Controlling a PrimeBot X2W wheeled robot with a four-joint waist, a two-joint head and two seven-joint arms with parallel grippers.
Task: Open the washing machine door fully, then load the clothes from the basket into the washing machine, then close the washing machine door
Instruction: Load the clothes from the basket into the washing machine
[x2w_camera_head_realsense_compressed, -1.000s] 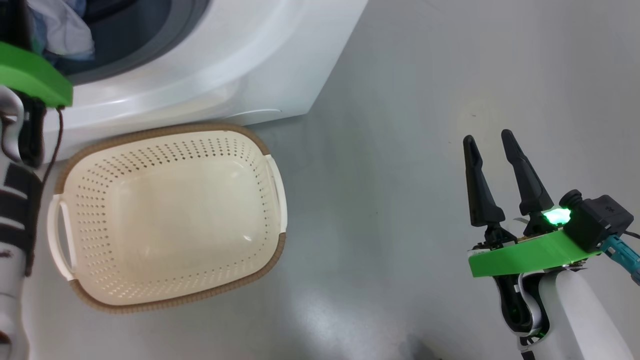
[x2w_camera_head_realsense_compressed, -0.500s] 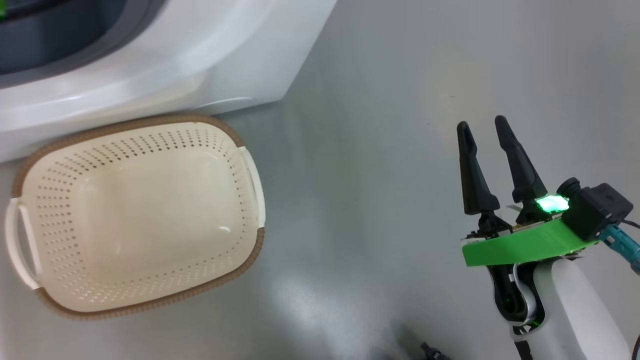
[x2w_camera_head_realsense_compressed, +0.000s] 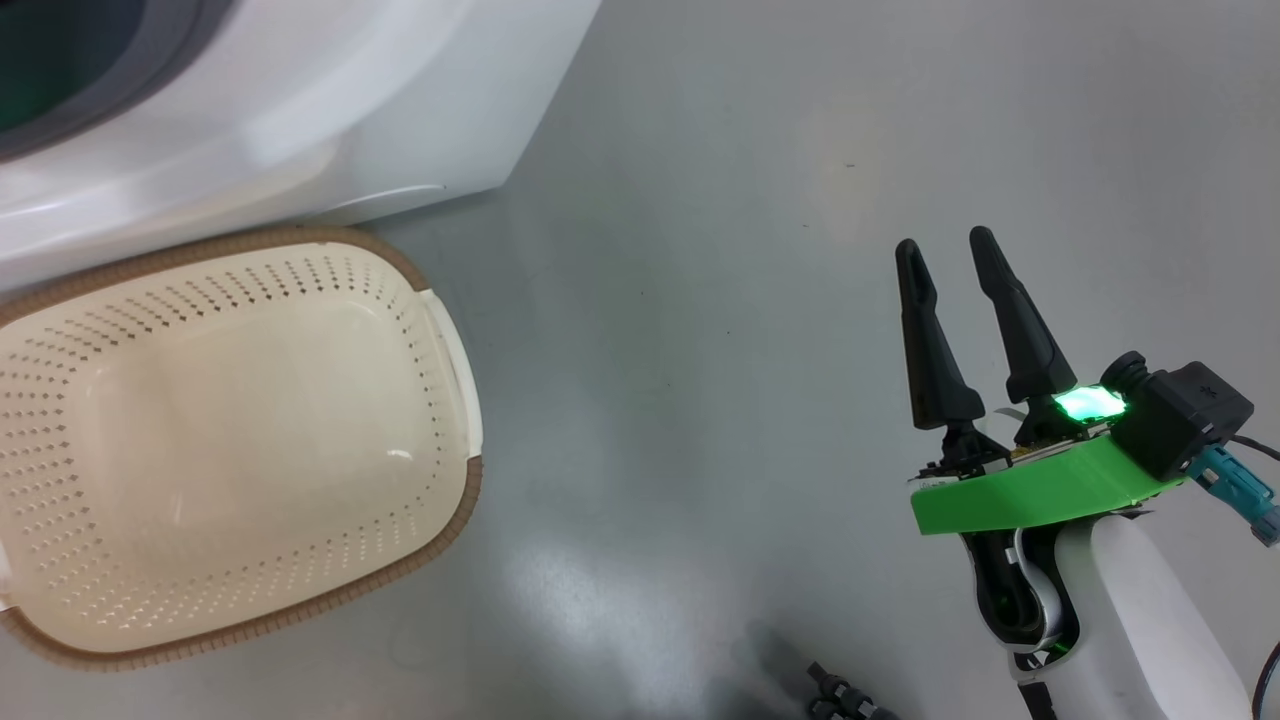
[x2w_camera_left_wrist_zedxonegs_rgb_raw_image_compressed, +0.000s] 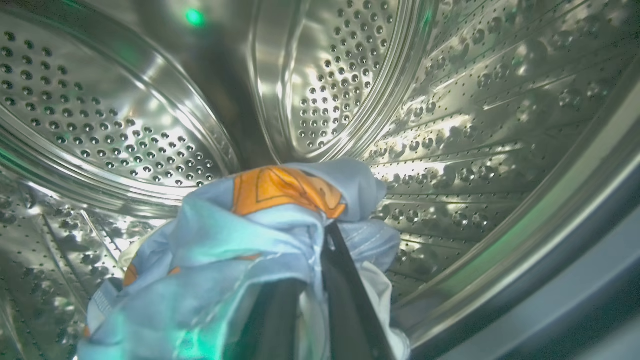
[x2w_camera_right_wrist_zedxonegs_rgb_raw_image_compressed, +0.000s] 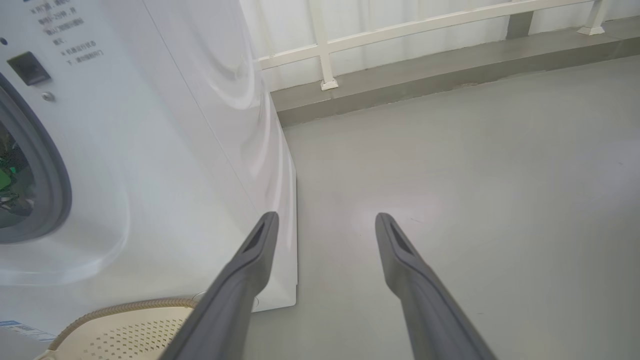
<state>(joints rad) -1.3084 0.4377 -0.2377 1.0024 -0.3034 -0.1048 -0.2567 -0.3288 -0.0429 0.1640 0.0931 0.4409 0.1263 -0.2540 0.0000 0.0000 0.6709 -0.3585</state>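
Clamping light blue garment (x2w_camera_left_wrist_zedxonegs_rgb_raw_image_compressed: 240, 235) with orange print, left gripper (x2w_camera_left_wrist_zedxonegs_rgb_raw_image_compressed: 325, 250) sat inside steel drum (x2w_camera_left_wrist_zedxonegs_rgb_raw_image_compressed: 350, 75), fingers pinched together in cloth. Right gripper (x2w_camera_head_realsense_compressed: 945, 245) hung over grey floor (x2w_camera_head_realsense_compressed: 700, 300), fingers spread, gripping nothing. Basket (x2w_camera_head_realsense_compressed: 440, 560) showed bare cream bottom, just beside washing machine (x2w_camera_head_realsense_compressed: 300, 130) front, well apart from right gripper. Beyond, white railing (x2w_camera_right_wrist_zedxonegs_rgb_raw_image_compressed: 400, 30) ran along wall.

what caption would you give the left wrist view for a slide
Inside the steel drum, the left gripper is shut on the light blue garment
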